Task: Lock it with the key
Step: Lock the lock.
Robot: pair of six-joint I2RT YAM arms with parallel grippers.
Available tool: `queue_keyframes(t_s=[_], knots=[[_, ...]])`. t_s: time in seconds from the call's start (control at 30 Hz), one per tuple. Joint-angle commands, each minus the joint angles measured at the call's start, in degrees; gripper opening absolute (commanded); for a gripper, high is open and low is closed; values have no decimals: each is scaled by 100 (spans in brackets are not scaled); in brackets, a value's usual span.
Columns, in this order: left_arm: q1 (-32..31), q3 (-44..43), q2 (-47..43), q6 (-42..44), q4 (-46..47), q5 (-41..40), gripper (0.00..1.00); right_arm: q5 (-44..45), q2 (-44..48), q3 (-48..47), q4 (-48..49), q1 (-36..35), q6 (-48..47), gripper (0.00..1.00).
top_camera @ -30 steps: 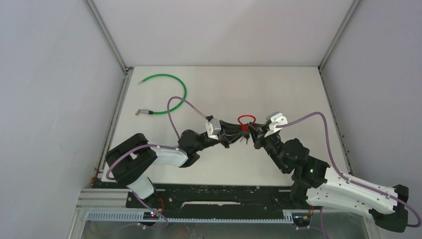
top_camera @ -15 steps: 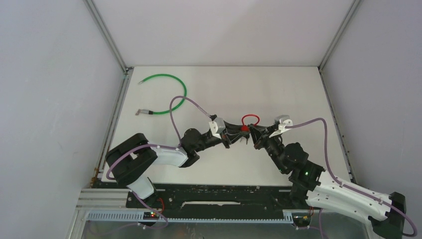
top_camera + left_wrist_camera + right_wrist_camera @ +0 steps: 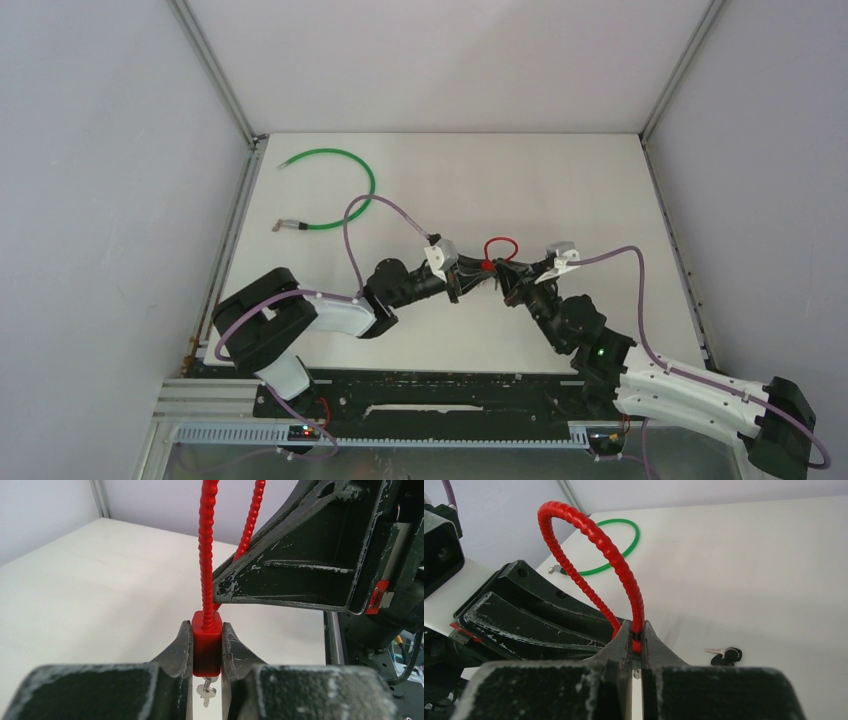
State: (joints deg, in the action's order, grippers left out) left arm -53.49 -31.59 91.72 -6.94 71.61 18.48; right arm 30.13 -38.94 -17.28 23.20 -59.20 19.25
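You hold the red lock (image 3: pixel 487 265) above the desk's (image 3: pixel 560 180) middle, left fingers (image 3: pixel 175 650) clamped on its body (image 3: pixel 206 645), right fingers (image 3: pixel 659 652) pinched shut on its cable (image 3: pixel 594 535); a key (image 3: pixel 724 655) lies on the desk, so locking seems not yet done.

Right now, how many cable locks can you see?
2. The red cable lock is gripped by both the left gripper and the right gripper at mid-table. The green cable lock lies on the table, far left. None looks hidden.
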Motion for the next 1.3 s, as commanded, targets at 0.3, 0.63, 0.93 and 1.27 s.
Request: queue_keyframes(t_s=[0.3, 0.63, 0.93, 1.27], knots=[[-152, -261, -350, 155, 1973, -199, 0, -560, -1209, 1007, -129, -935, 1014, 0], [-162, -447, -298, 383, 1970, -422, 0, -556, -1153, 1396, 209, -935, 1246, 0], [-170, -1018, -81, 498, 1970, -450, 0, -533, -1707, 1491, 737, -941, 1445, 0], [-179, -2174, 71, 540, 1957, -205, 0, -537, -1920, 1462, 904, -948, 1516, 0]])
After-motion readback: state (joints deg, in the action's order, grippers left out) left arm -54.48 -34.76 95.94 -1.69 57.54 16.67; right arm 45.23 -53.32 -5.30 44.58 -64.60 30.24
